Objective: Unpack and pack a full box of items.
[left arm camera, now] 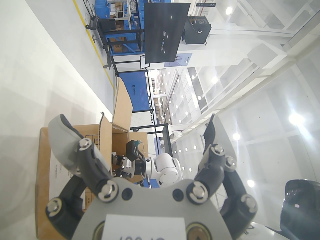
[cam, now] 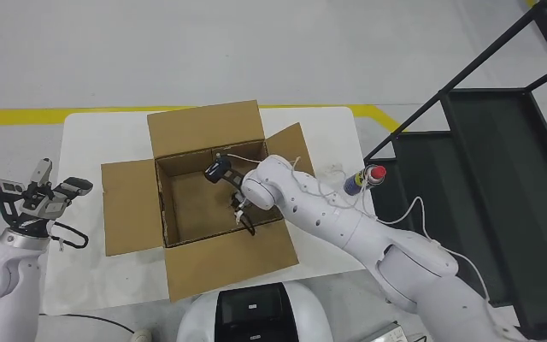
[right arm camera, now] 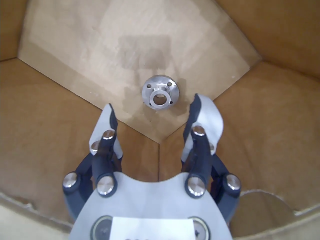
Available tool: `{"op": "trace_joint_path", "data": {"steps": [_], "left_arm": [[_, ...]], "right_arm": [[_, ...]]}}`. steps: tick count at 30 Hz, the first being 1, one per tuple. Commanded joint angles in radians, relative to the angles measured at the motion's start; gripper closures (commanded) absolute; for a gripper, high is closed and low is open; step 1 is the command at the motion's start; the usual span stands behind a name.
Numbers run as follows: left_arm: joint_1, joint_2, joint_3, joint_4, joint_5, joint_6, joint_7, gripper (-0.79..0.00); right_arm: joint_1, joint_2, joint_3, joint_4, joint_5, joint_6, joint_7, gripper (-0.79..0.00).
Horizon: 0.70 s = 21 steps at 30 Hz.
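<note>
One round silver metal flange (right arm camera: 160,94) lies near the 4 o'clock corner of the open brown cardboard box (cam: 205,128). Your right gripper (right arm camera: 153,101), wide open and empty, hovers above; close walls may catch a finger.

The left gripper (left arm camera: 135,122) is hovering off to the side of the counter (left arm camera: 20,138), and its fingers (left arm camera: 65,141) are standing wide apart. Beyond them a cardboard box (left arm camera: 43,176) is sitting on the counter with its flaps (left arm camera: 122,106) standing open. The white right arm (left arm camera: 165,167) is leaning over the box's far side, its end dipping inside. Farther back, a yellow line (left arm camera: 82,18) is running along the floor, and a dark screen (left arm camera: 166,31) is standing on a frame beside blue shelves (left arm camera: 120,8).
</note>
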Motion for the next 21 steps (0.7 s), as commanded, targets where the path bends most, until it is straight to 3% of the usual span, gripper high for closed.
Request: {"op": "trace_joint_path", "data": {"steps": [1,6,13,21], "left_arm": [[0.0,0.0,0.0,0.0,0.0,0.0,0.0,-0.785],[0.0,0.0,0.0,0.0,0.0,0.0,0.0,-0.785],[0.0,0.0,0.0,0.0,0.0,0.0,0.0,-0.785],[0.0,0.0,0.0,0.0,0.0,0.0,0.0,-0.785]], "right_arm": [[-0.012,0.012,0.039,-0.055,0.016,-0.002,0.018,-0.785],[-0.093,0.067,0.177,-0.281,0.034,-0.035,0.099,-0.785],[-0.295,0.154,0.413,-0.654,0.002,-0.147,0.216,-0.785],[-0.532,0.216,0.705,-0.935,0.044,-0.191,0.28,-0.785]]}}
